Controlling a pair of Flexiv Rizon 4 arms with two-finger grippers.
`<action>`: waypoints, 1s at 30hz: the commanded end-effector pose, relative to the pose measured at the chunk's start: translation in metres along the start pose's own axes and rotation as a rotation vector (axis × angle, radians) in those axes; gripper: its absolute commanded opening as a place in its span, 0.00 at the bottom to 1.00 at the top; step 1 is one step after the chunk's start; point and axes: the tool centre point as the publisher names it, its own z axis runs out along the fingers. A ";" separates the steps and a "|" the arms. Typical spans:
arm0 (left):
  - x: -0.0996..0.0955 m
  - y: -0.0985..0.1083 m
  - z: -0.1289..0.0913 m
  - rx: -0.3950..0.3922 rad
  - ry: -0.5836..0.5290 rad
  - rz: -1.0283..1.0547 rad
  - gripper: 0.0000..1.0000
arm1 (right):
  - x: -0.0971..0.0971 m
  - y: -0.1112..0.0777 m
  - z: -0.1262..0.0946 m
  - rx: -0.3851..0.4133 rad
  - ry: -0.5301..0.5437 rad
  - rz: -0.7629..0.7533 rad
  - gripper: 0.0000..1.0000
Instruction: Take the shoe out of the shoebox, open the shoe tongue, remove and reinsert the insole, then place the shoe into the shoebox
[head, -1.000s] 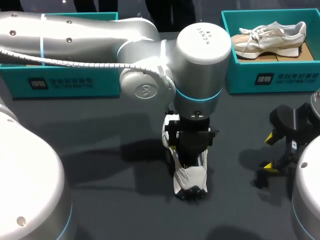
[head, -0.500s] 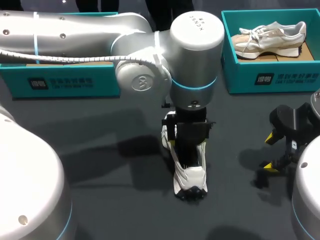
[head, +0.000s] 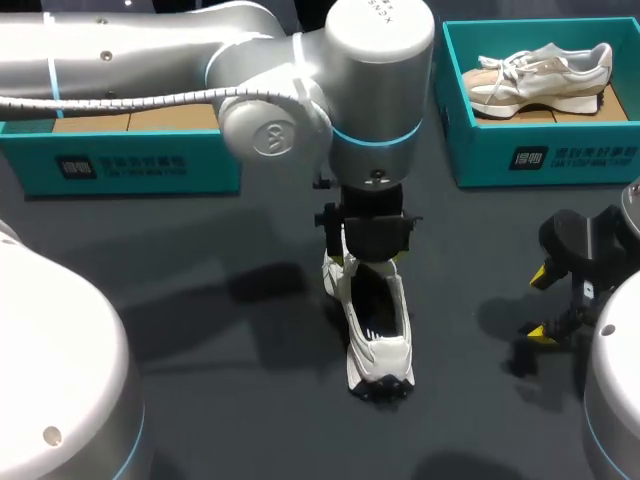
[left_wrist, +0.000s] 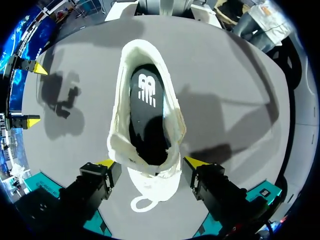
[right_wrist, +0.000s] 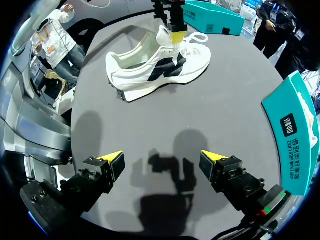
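Two teal shoeboxes (head: 130, 165) along the far edge of the dark grey table (head: 230, 400), the right-hand one (head: 560, 150) holding a beige shoe (head: 535, 75). Nearer, mid-table, a white shoe (head: 378, 345) standing on its sole, black insole (left_wrist: 146, 115) inside. Over it the left gripper (head: 367, 262), spread wide, yellow fingertips (left_wrist: 107, 163) just beside the shoe's sides, clamping nothing. Off to the right, the right gripper (right_wrist: 162, 157), parted wide, empty.

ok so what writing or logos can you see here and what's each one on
left box front: a black square mark and two lines of print, too small to read
right box front: the same label, also too small
insole: a white logo, no words
left arm end cap: small letters, not legible
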 end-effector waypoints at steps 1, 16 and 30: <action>0.011 0.015 -0.015 0.013 -0.011 0.004 0.78 | 0.002 -0.001 -0.001 0.001 -0.003 0.000 1.00; 0.020 0.049 -0.051 0.061 -0.035 -0.010 0.49 | 0.002 -0.001 -0.001 0.001 -0.003 0.000 1.00; 0.007 0.025 -0.040 0.119 -0.042 0.004 0.41 | 0.002 -0.001 -0.001 0.001 -0.003 0.000 1.00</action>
